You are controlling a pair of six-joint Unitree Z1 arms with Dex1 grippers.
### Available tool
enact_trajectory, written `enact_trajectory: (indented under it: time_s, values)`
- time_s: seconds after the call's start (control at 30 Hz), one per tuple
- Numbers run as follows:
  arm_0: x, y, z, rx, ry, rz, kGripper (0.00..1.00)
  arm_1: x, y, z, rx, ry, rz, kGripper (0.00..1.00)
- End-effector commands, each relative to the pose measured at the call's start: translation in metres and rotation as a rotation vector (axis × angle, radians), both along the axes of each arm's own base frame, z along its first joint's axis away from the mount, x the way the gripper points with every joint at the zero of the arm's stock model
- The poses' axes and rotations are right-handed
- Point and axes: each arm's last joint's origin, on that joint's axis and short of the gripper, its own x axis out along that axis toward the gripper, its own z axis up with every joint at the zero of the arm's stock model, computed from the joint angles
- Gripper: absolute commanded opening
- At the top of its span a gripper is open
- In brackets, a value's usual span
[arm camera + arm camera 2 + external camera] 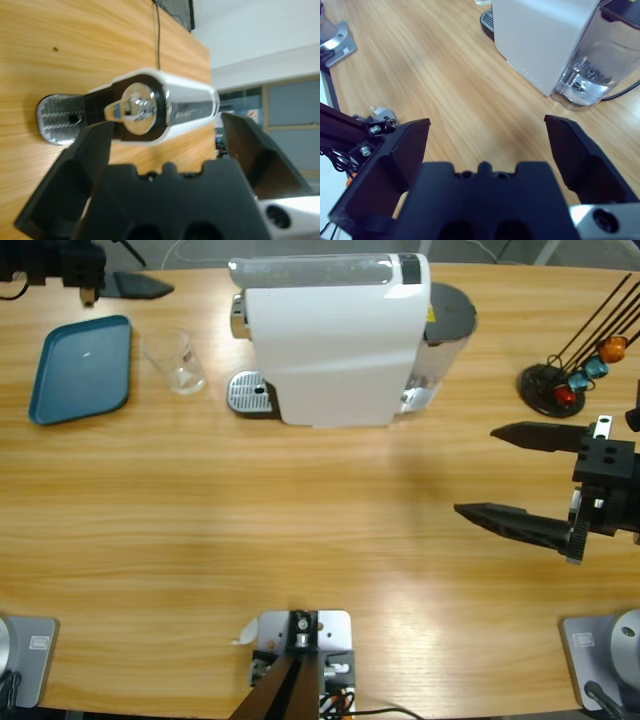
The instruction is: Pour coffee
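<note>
Left gripper (165, 165) wide open, holds nothing, facing white coffee machine (335, 340) front; its round chrome spout (136, 107) sits btwn jaws. Clear glass cup (178, 362) beside machine's perforated drip tray (250, 393). Right gripper (510, 475) open, idle. Suggest grabbing cup low, upright, then centring under spout.

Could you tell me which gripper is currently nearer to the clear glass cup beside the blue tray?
The left gripper: it sits at the table's far edge just beyond the glass cup. The right gripper is far across the table, past the coffee machine.
</note>
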Motion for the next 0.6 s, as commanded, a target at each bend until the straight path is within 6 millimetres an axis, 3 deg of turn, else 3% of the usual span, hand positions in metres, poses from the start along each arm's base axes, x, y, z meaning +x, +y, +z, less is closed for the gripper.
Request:
enact_trajectory:
  time_s: [0.03, 0.23, 0.6]
  values:
    - [0.025, -0.013, -0.013, -0.068, 0.075, 0.02, 0.724, -0.008, -0.006, -0.007, -0.006, -0.006, 0.001, 1.0]
    - [0.035, -0.023, -0.028, -0.112, 0.13, -0.059, 0.729, -0.009, -0.007, -0.007, -0.004, -0.011, -0.002, 1.0]
    - [0.035, -0.027, -0.036, -0.143, 0.17, -0.138, 0.727, -0.009, -0.008, -0.007, -0.005, -0.015, -0.008, 1.0]
